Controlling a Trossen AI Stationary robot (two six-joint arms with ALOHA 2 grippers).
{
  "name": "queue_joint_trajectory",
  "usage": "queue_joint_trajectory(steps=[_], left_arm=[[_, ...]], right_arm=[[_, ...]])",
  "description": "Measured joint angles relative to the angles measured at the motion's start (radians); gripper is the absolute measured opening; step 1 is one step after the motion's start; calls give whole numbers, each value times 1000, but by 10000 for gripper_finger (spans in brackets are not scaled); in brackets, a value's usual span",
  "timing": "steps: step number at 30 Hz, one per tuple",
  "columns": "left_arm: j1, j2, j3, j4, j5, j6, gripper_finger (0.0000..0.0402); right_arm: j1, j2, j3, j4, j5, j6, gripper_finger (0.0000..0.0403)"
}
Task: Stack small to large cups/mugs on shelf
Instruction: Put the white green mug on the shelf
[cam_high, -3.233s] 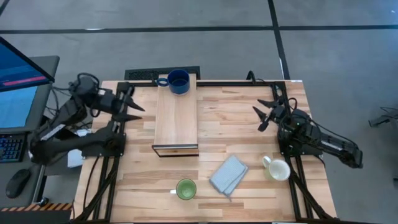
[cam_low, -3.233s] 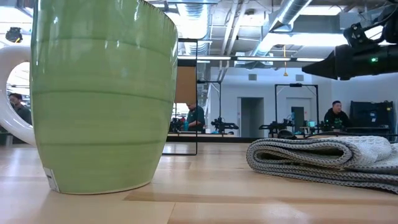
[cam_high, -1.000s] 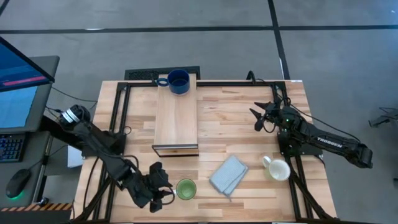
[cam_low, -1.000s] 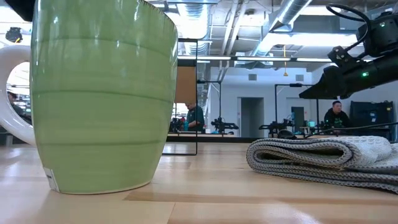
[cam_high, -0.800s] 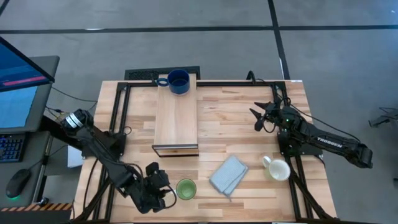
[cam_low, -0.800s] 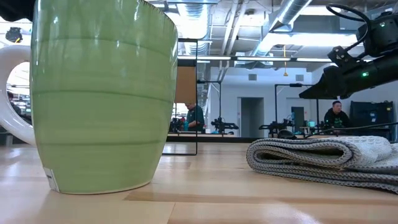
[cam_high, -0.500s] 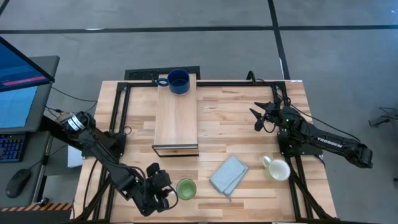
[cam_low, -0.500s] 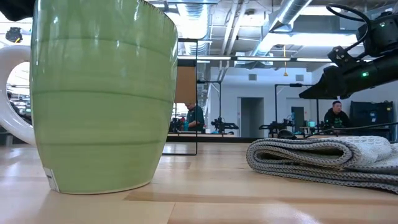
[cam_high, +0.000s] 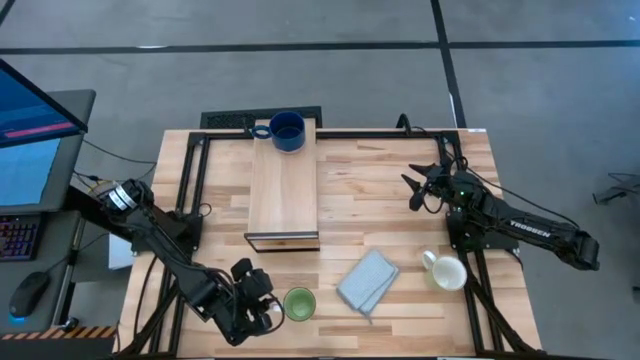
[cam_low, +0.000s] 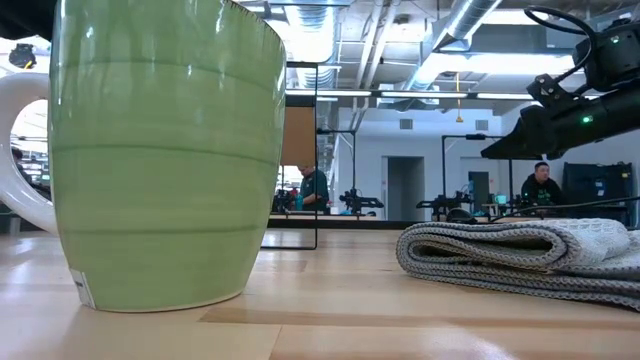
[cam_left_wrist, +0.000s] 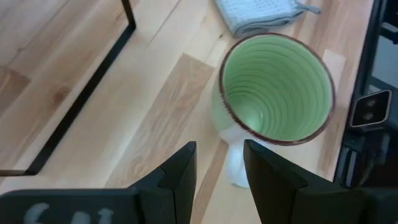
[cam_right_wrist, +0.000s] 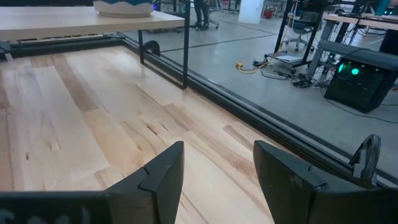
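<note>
Left arm, change: swung from beside the shelf's left flank down to the counter's near edge; over the last second its pincer has only crept a little, and now sits just left of the light green mug.
Left pincer, state: fingers part open with nothing between them; in the left wrist view the mug's white handle lies just ahead of the gap, not yet enclosed.
Light green mug: upright on the near edge, handle turned toward the left pincer; it fills the foreground of the low view.
Folded cloth: just right of the green mug, apart from it.
White mug: upright near the counter's right edge, untouched.
Right arm, change: shifted slightly since the earliest frame, then unchanged.
Right pincer: part open and empty, held above bare counter at mid-right, well apart from every mug.
Shelf: long light-wood board running toward the far edge, thin black wire legs facing the near side.
Dark blue mug: upright on the shelf's far end.
Meaning for the task: judged an approach to the green mug's handle; the grasp is yet to come, and two mugs remain off the shelf.
</note>
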Motion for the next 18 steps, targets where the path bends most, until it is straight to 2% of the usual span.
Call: queue_joint_trajectory(steps=[4,9,18], left_arm=[[10,-2,0,-13,3,57,124],[31,-12,0,-47,67,27,141],[30,-14,0,-74,86,4,222]], right_arm=[[0,0,0,0,1,0,216],[0,0,0,0,3,0,216],[0,0,0,0,3,0,216]])
